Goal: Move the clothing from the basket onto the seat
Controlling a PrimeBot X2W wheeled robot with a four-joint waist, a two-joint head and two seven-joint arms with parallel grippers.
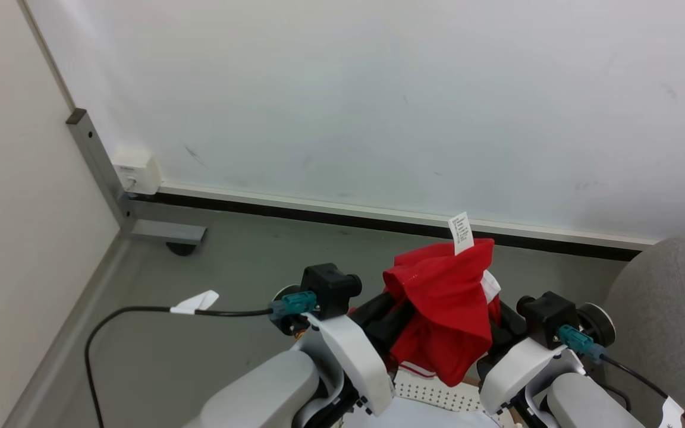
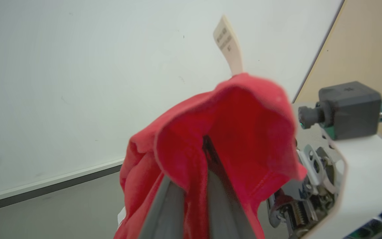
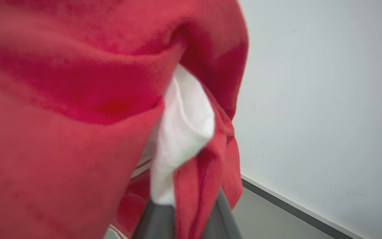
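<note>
Now we hold garment [image 1: 443,309] aloft, bunched between both arms, above basket [image 1: 437,393]; seat [image 1: 657,309] off to our right, well apart. Left gripper [image 2: 204,156] pinched narrow on red fold; right gripper [image 3: 191,212] likewise closed on cloth. Label [image 1: 460,233] sticks up from top. Risks we see: thin pinch slips during swing, garment drops on floor [image 1: 229,285] short of seat; arms parting unevenly tug cloth from one grip; hanging tail snags basket while we turn; loose drape hides fingers [image 2: 164,212], so we misjudge release.
</note>
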